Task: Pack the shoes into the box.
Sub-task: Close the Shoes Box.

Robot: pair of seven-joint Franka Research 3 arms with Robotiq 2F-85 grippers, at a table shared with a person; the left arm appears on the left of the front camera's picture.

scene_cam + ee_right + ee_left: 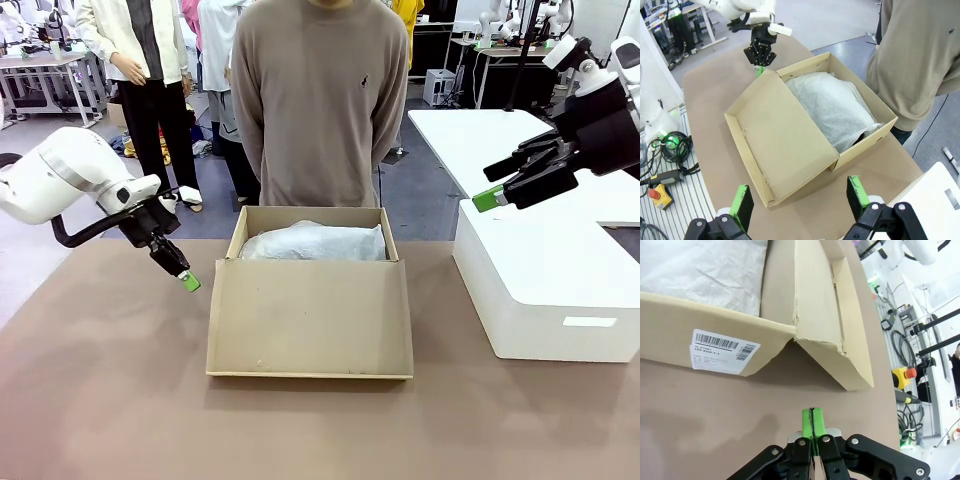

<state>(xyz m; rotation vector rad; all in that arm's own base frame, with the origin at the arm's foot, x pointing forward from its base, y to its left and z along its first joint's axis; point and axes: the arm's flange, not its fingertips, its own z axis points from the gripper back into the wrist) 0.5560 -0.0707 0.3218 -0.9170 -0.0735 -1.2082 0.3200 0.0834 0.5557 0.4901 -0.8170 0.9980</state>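
Brown table [100,400], open box [310,330], left pincer [188,281] closed, angled down beside it, right pincer [799,190] raised, spread wide

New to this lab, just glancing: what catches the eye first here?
The open tan cardboard shoebox mid-table, its lid folded toward the robot, crinkled white tissue paper mounded inside. A person in a taupe sweater stands right behind it. The left gripper hangs shut at the box's left; the right gripper is open, raised near the large white block.
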